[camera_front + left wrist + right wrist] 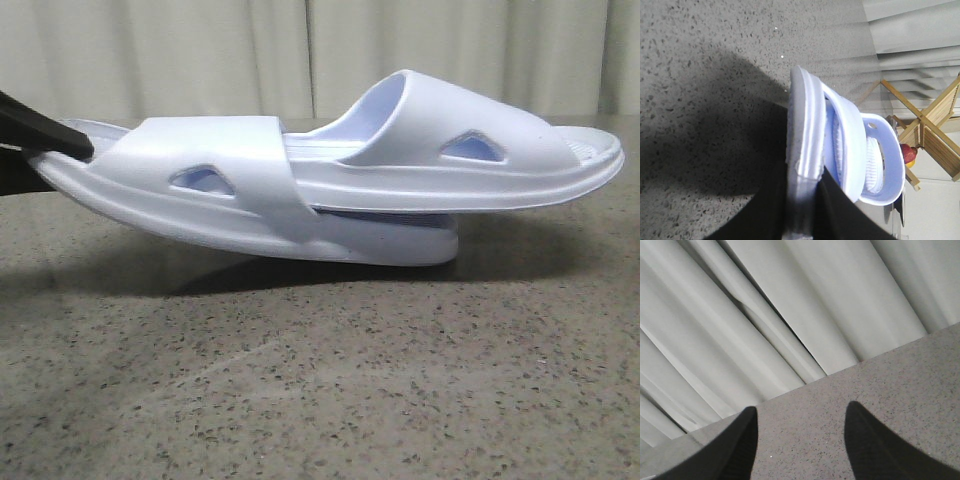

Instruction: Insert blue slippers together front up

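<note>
Two pale blue-white foam slippers fill the front view. The lower slipper is tilted, its left end raised and its right end on the table. The upper slipper passes under the lower one's strap and sticks out to the right. My left gripper is shut on the raised left end of the lower slipper. In the left wrist view the black fingers clamp that slipper's sole edge, with the other slipper nested beyond. My right gripper is open and empty over bare table.
The speckled grey tabletop runs to a pale curtain behind. A wooden rack and a small red and yellow object stand beyond the table in the left wrist view.
</note>
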{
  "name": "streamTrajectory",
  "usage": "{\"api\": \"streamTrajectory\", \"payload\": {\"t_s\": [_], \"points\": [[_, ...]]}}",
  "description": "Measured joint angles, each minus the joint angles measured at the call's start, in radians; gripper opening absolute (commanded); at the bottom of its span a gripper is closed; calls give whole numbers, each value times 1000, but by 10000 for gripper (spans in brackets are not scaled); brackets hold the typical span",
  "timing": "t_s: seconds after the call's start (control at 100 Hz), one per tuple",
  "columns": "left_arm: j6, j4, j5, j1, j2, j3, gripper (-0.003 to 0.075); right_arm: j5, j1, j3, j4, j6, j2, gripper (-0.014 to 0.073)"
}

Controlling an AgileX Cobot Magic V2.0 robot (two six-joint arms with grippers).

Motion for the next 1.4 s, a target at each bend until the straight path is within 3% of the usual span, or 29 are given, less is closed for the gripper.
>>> {"api": "streamTrajectory", "payload": {"t_s": [0.19,0.26,0.81,1.08,1.24,1.4], "points": [[7,-7,-6,0,0,0,367,2,0,0,0,0,0,331],[9,-8,-20,0,0,0,421,4,0,0,0,0,0,331],[177,-25,-227,0,0,-13,428,27,0,0,-14,-2,0,331],[313,-27,-251,0,0,-95,428,19,0,0,-84,-2,0,331],[406,-27,-284,0,-45,-113,426,14,0,0,-159,-2,0,331],[523,-27,-381,0,-158,-113,426,7,0,0,-329,-2,0,331]]}}
